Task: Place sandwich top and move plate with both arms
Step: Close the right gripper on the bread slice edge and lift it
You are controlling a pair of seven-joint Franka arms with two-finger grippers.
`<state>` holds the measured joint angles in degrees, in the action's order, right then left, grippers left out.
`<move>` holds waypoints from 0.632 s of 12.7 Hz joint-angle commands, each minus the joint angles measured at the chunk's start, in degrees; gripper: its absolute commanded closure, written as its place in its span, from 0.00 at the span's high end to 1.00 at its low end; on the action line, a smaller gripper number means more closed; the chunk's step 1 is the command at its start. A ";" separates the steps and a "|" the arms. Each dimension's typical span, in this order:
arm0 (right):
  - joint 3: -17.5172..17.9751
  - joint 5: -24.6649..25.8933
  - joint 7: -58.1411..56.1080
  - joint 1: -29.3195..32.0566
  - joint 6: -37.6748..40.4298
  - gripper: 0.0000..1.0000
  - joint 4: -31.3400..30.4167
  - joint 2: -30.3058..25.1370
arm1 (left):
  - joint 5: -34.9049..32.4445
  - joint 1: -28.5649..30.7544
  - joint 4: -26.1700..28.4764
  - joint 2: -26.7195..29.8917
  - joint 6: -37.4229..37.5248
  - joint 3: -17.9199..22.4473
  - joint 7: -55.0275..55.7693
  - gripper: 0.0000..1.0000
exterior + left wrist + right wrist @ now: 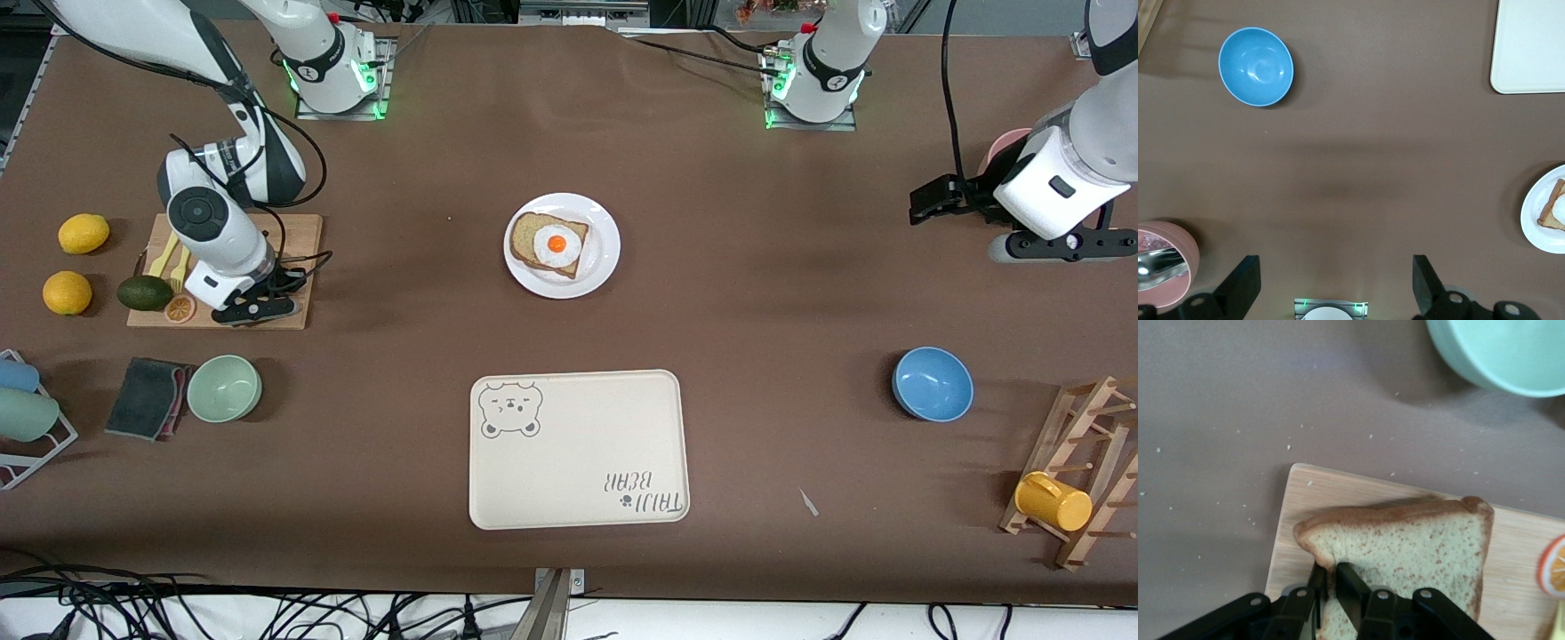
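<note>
The right gripper [1327, 583] is pinched onto the edge of the speckled tan bread slice [1405, 547] on the wooden cutting board [1295, 520]. It should lift straight, keeping the slice level, toward the round white plate [601, 258]. The left gripper [1335, 283] waits, fingers apart, over bare table near the pink cup [1165, 260].

Sandwich top [1405, 550]: one plain slice of speckled tan bread with a darker brown crust. It lies flat on a wooden board at the right arm's end of the worktop, with one edge pinched between the closed fingers of the right claw [1327, 583].

Plate [603, 252]: round, plain white, upright on the worktop near its centre. It carries a second bread slice topped with a fried egg.
</note>
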<state>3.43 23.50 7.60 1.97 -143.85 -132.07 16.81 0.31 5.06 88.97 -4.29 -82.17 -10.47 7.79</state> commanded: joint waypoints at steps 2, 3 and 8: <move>3.15 -0.65 1.01 -0.04 8.30 0.00 6.02 -1.08 | -0.75 -0.40 -1.52 -0.99 0.79 0.01 0.47 1.00; 5.07 -0.74 2.93 -0.04 12.33 0.00 8.56 -0.90 | -0.83 -0.40 -1.52 -1.16 0.79 0.01 0.47 1.00; 16.33 -11.34 10.40 -1.26 17.73 0.00 20.61 1.64 | -0.84 0.30 -1.70 -1.87 0.52 0.27 0.38 1.00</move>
<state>17.41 16.33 15.73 1.20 -128.10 -116.08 16.76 0.31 5.17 88.97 -5.11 -82.20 -10.30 7.88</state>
